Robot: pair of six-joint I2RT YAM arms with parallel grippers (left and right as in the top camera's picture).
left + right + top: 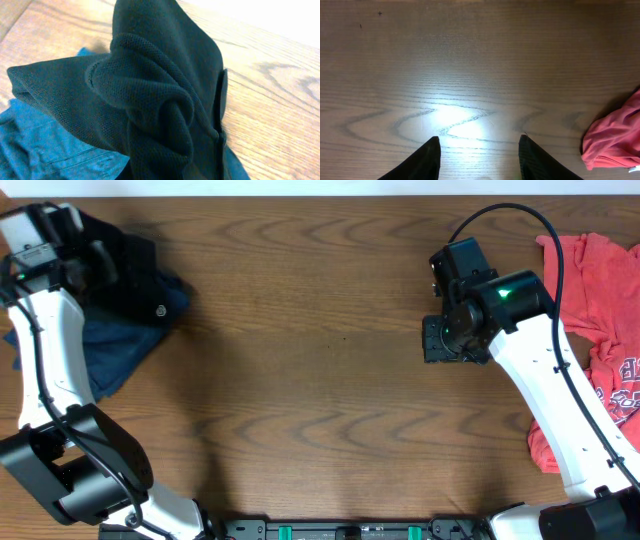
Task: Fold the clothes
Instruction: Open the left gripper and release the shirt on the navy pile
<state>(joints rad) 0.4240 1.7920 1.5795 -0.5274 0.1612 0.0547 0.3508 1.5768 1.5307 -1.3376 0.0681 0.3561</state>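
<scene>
The black shirt (140,272) hangs bunched at the far left over a navy-blue garment (122,348); a small white round logo (162,309) shows on it. My left gripper (92,256) holds the black shirt up. In the left wrist view the black shirt (160,90) fills the frame, gathered in a twist towards the jaws, which the cloth hides; the navy garment (40,145) lies beneath. The coral-red T-shirt (600,300) lies crumpled at the right edge, also in the right wrist view (615,140). My right gripper (445,342) (480,147) is open and empty above bare wood.
The wooden table (300,360) spans the view. The right arm's black cable (500,215) arcs above it. The arm bases stand at the front edge.
</scene>
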